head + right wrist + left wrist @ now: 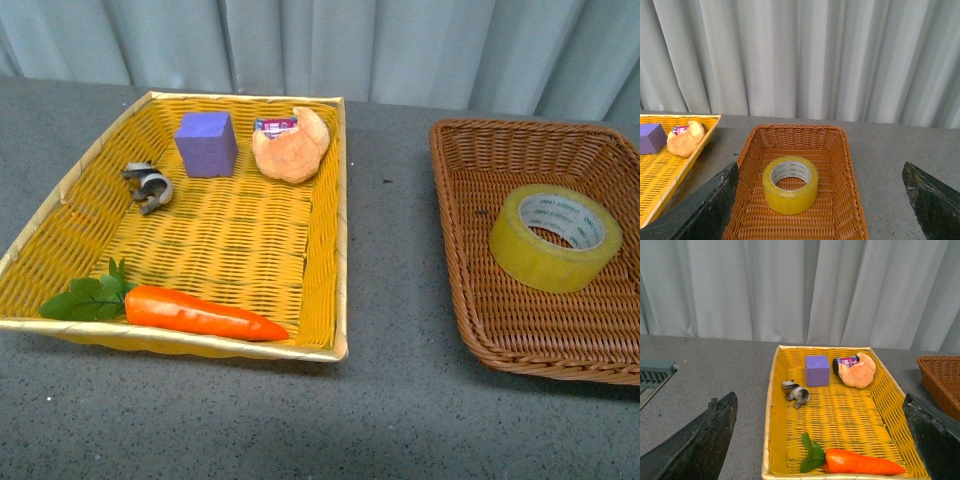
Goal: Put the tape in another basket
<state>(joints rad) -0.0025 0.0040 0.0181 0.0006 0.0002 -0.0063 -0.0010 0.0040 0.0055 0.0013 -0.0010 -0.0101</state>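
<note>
Translucent yellow glossy film on the tape, wound over a pale printed cardboard core; coarse brown woven wicker, faintly shiny, for the basket, and the same weave in bright yellow for the tray. Smooth, glossy orange plastic on the carrot with matt green leaves, matt purple foam-like faces on the block, dull grey metal in the curled clip. Speckled, matt grey, slightly rough surface across the desk, soft pale pleated cloth in the curtain.
</note>
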